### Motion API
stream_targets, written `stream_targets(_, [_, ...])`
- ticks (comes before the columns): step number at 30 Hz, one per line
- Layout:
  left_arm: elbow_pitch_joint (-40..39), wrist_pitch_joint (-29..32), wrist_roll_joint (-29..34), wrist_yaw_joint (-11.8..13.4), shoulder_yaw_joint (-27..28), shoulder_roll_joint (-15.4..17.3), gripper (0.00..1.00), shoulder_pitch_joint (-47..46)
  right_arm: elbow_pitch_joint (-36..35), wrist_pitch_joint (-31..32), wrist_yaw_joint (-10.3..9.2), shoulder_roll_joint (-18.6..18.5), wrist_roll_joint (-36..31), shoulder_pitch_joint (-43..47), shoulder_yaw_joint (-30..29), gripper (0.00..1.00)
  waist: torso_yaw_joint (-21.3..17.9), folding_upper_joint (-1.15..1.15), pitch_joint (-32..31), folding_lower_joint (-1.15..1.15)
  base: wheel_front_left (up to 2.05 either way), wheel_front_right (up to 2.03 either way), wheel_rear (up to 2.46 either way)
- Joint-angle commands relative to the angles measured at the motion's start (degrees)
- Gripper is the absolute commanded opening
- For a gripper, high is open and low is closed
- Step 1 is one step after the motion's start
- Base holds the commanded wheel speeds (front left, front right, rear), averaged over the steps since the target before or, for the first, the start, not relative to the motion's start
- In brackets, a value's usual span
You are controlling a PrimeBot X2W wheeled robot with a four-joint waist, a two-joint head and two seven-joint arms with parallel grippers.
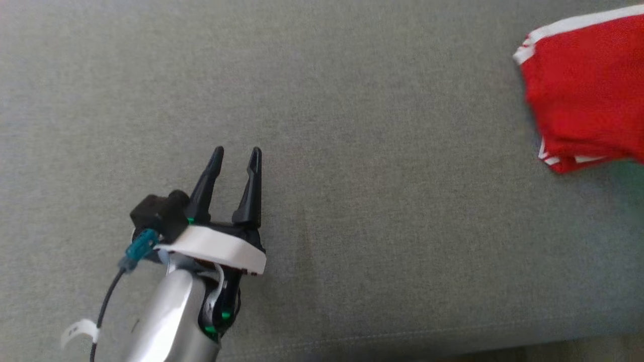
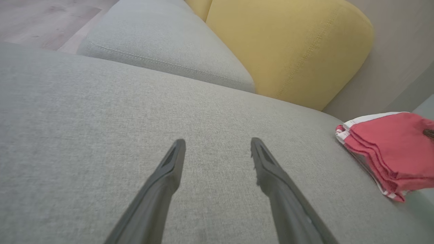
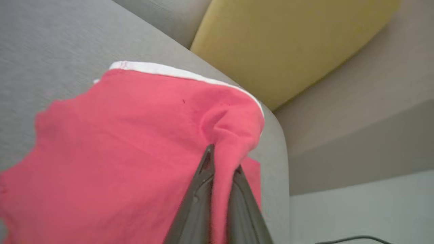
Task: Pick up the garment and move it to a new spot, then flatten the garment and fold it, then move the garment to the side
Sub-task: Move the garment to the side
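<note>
1. Head view: left gripper (image 1: 237,151) is hovering over the grey sofa (image 1: 382,166), jaws standing wide apart, holding nothing. Garment (image 1: 583,90), red with white trim, is lying folded at the far right of the seat. It is well apart from this gripper and partly running out of frame.
2. Left wrist view: the spread fingers are pointing at plain seat fabric. Garment (image 2: 390,152) is sitting as a layered stack near the seat's right end, with a yellow cushion (image 2: 288,44) further back.
3. Right wrist view: right gripper (image 3: 222,162) is pinching shut on a raised fold of the garment (image 3: 129,135), not far from the white-trimmed edge. Cloth is bunching up around the fingertips, and the seat's edge is running just beside the grip.
4. Risk, my read: the pinch seems to be catching the top layer only. Pulling sideways could be peeling the stack open and undoing the fold.
5. Risk: the garment is lying near the seat's end, so dragging further that way could be tipping it off the sofa. A thin pinch could also be slipping out mid-move.
6. Risk: the left gripper is sitting too far off to steady the stack.
</note>
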Motion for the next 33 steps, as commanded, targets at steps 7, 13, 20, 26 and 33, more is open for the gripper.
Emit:
stream_targets(7, [-2.49, -0.30, 0.81, -0.52, 1.46, 0.39, 1.00, -4.57, 0.31, 2.24, 0.19, -2.15, -3.04, 0.08, -7.58, 0.00, -0.53, 0.00, 4.47, -0.01, 0.00, 0.00, 0.00])
stream_targets(13, [-2.24, -0.30, 0.74, -0.64, 1.57, 0.39, 1.00, -5.20, -1.22, 3.01, 0.19, -0.47, -3.06, 1.58, -11.67, 0.32, -0.62, 0.00, 4.89, -0.01, 0.00, 0.00, 0.00])
stream_targets(20, [-1.40, -0.30, 0.00, -0.76, 1.58, 0.39, 1.00, -5.32, -4.93, 5.16, 0.19, 0.99, -3.44, 3.68, -15.23, 1.00, -0.42, 0.00, 3.38, -0.01, 0.00, 0.00, 0.00])
stream_targets(26, [-1.17, -0.30, -0.91, -0.63, 1.84, 0.39, 1.00, -4.66, -9.93, 7.21, 0.19, 3.07, -5.36, 3.87, -17.28, 1.00, 0.32, 0.00, 0.47, -0.01, 0.00, 0.00, 0.00])
stream_targets(33, [-1.77, -0.31, -1.53, -0.22, 3.17, 0.39, 1.00, -2.62, -15.82, 4.90, 0.19, 11.66, -5.42, 4.53, -19.20, 1.00, 1.82, 0.00, -4.85, -0.01, 0.00, 0.00, 0.00])
